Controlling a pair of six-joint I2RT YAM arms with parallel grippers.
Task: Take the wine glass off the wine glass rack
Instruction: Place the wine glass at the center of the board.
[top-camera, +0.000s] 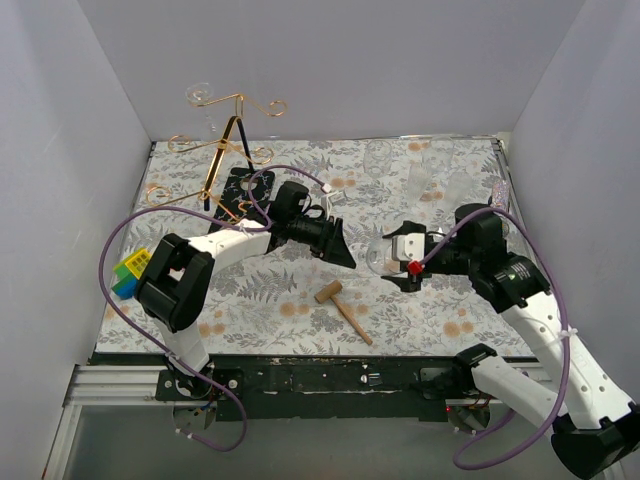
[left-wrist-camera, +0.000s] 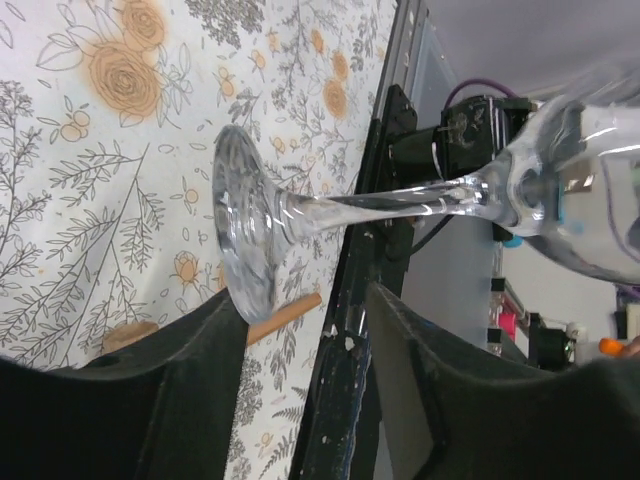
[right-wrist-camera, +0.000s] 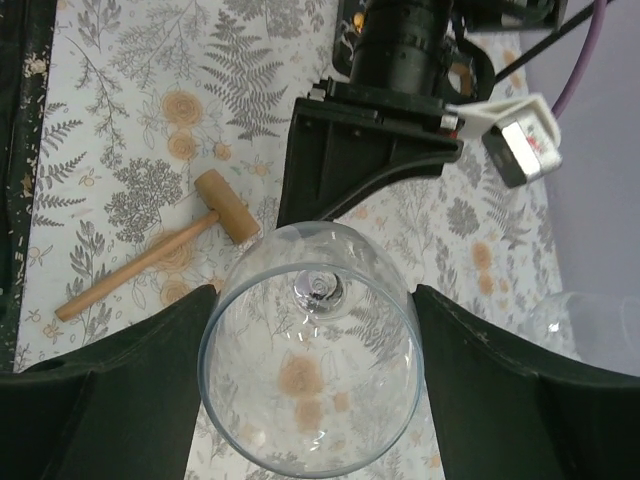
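The wine glass (right-wrist-camera: 310, 400) lies sideways over the table, its bowl between the two fingers of my right gripper (right-wrist-camera: 312, 300), which press on both sides of it. In the left wrist view its foot (left-wrist-camera: 245, 225) and stem (left-wrist-camera: 390, 200) hang just beyond my left gripper (left-wrist-camera: 305, 300), which is open, the foot's rim next to one finger (left-wrist-camera: 150, 390). From above, the glass (top-camera: 372, 252) spans the gap between the left gripper (top-camera: 348, 258) and the right gripper (top-camera: 392, 264). The gold wire wine glass rack (top-camera: 225, 150) stands at the back left with another glass (top-camera: 205, 100) hanging on it.
A wooden mallet (top-camera: 340, 305) lies on the floral cloth just in front of the grippers. Several clear glasses (top-camera: 420, 175) stand at the back right. Coloured blocks (top-camera: 130, 272) sit at the left edge. White walls enclose the table on three sides.
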